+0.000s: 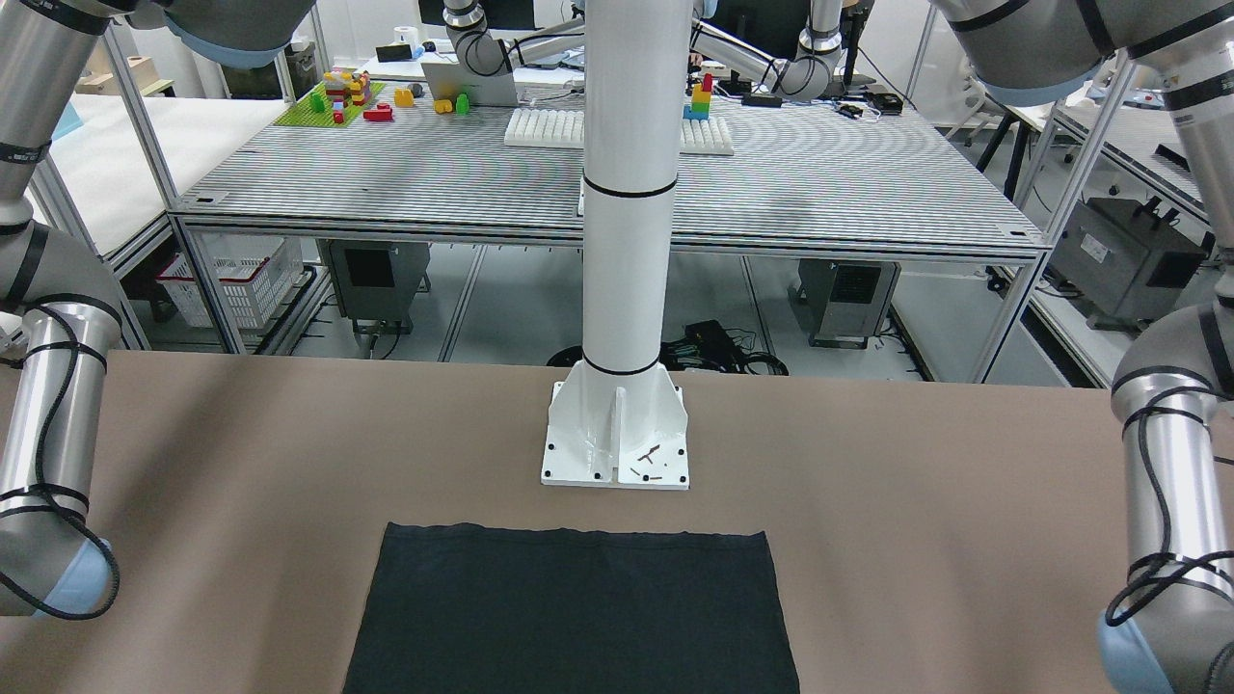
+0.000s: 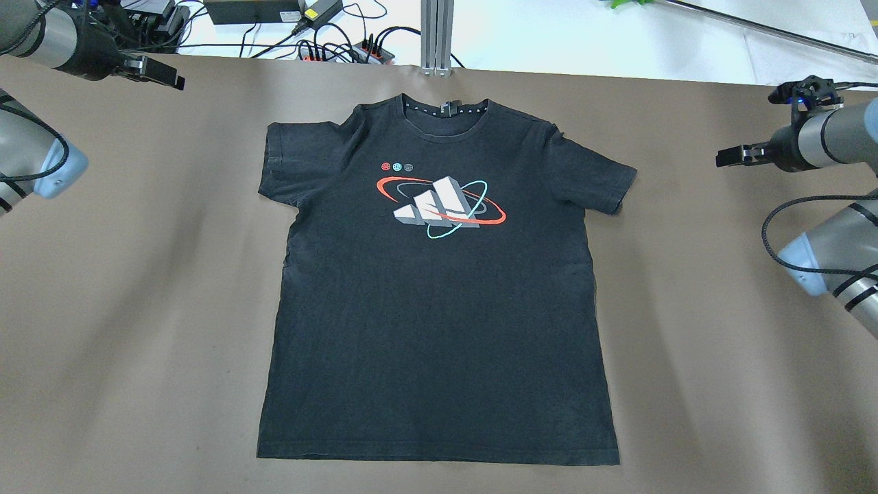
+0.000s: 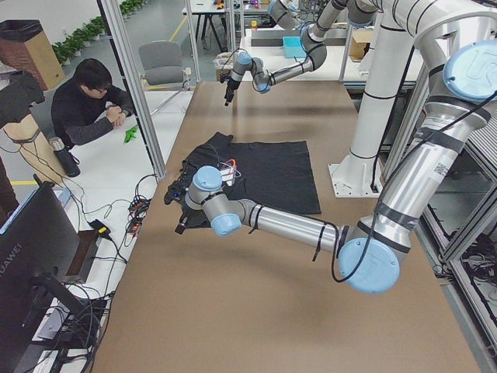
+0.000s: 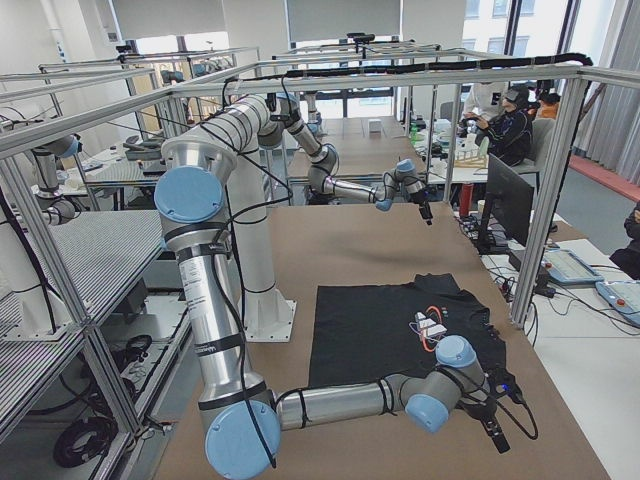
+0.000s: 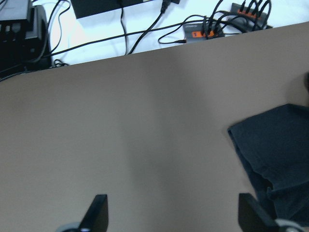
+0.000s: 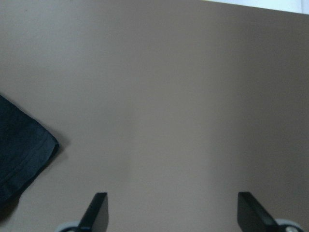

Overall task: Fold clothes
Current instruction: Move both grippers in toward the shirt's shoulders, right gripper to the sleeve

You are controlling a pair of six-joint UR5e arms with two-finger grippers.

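Observation:
The clothes are one black T-shirt (image 2: 439, 322) lying flat and face up mid-table, sleeves spread, collar toward the far edge. Its chest print (image 2: 442, 206) has white and grey blocks with red and light-blue loops. My left gripper (image 2: 171, 77) hovers over bare table beyond the shirt's left sleeve (image 5: 275, 159). In the left wrist view the gripper (image 5: 173, 212) is open and empty. My right gripper (image 2: 727, 158) hovers off the right sleeve (image 6: 21, 150). It also stands open (image 6: 172, 210) with nothing between its fingers. The hem (image 1: 574, 607) lies in front of the pedestal.
The brown table (image 2: 137, 309) spreads wide on both sides of the shirt. The white robot pedestal (image 1: 617, 453) is bolted behind the hem. Power strips and cables (image 2: 343, 48) lie past the far edge. A person (image 3: 89, 101) sits beyond that edge.

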